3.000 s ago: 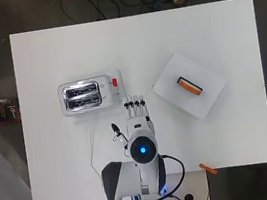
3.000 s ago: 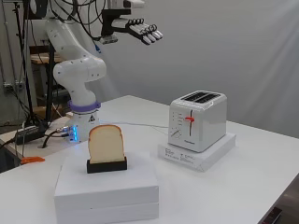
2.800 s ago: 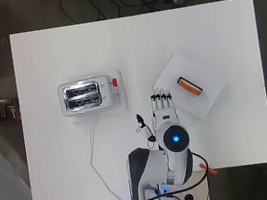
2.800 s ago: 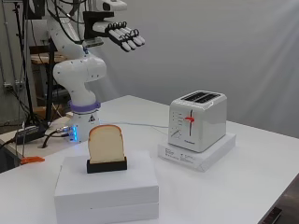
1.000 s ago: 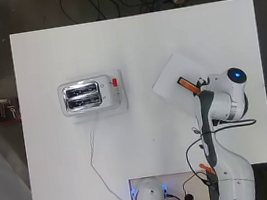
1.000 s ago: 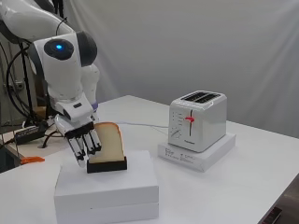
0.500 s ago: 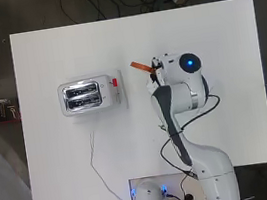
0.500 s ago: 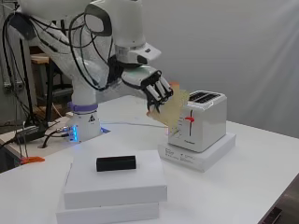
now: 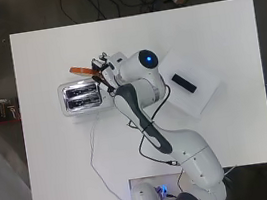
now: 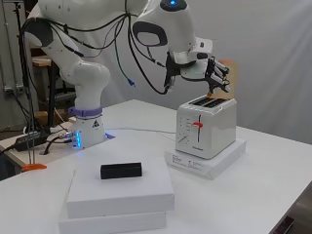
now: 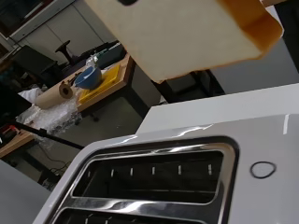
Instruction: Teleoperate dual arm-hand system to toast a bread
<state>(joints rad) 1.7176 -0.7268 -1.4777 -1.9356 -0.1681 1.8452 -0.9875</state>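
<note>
White table (image 9: 60, 182): hand (image 10: 214, 73) w/ fingers curled round tan bread slice (image 10: 228, 75), held above silver two-slot toaster (image 10: 207, 126), beyond its far edge. Step: insertion. Next: align slice over slot, lower.

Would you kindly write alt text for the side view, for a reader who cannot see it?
The robot's hand holds a bread slice upright just above the slots of a white toaster, not yet in. In front, a black holder sits without bread on stacked white boxes on the table.
</note>
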